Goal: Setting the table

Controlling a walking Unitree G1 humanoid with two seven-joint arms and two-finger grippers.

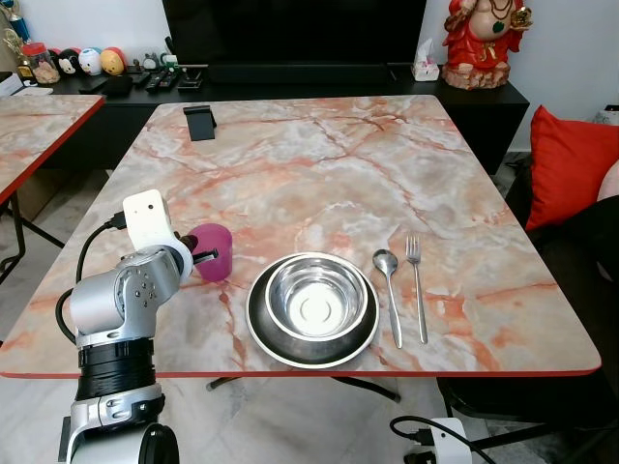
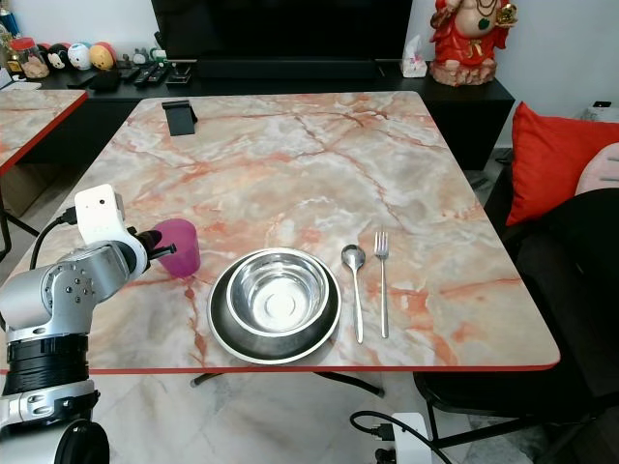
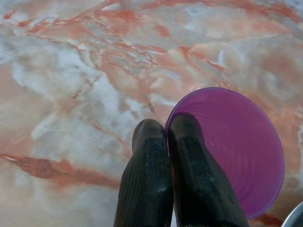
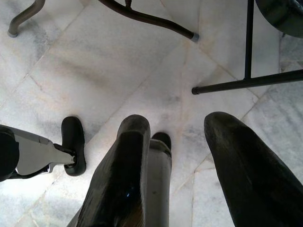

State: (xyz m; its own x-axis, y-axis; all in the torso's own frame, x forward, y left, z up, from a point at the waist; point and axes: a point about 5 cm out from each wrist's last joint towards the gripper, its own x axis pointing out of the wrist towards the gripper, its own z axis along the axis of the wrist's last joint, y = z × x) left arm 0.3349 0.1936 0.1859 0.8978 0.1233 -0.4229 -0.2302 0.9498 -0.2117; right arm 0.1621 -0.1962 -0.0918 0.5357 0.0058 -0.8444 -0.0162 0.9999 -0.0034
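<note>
A purple cup (image 1: 215, 253) stands on the marble table (image 1: 319, 164), left of the place setting. My left gripper (image 1: 201, 256) is shut on the cup's rim; in the left wrist view one finger is inside the purple cup (image 3: 236, 146) and the other outside, at the left gripper (image 3: 166, 127). A steel bowl (image 1: 317, 295) sits in a dark plate (image 1: 266, 333) near the front edge. To its right lie a spoon (image 1: 389, 280) and a fork (image 1: 417, 280). My right gripper (image 4: 182, 125) hangs open over the floor.
A black stand (image 1: 198, 121) sits at the table's far left corner. A second marble table (image 1: 39, 126) is to the left. A red cushion (image 1: 571, 164) and a dark seat (image 1: 580, 290) flank the right side. A sideboard (image 1: 290, 82) with remotes stands behind.
</note>
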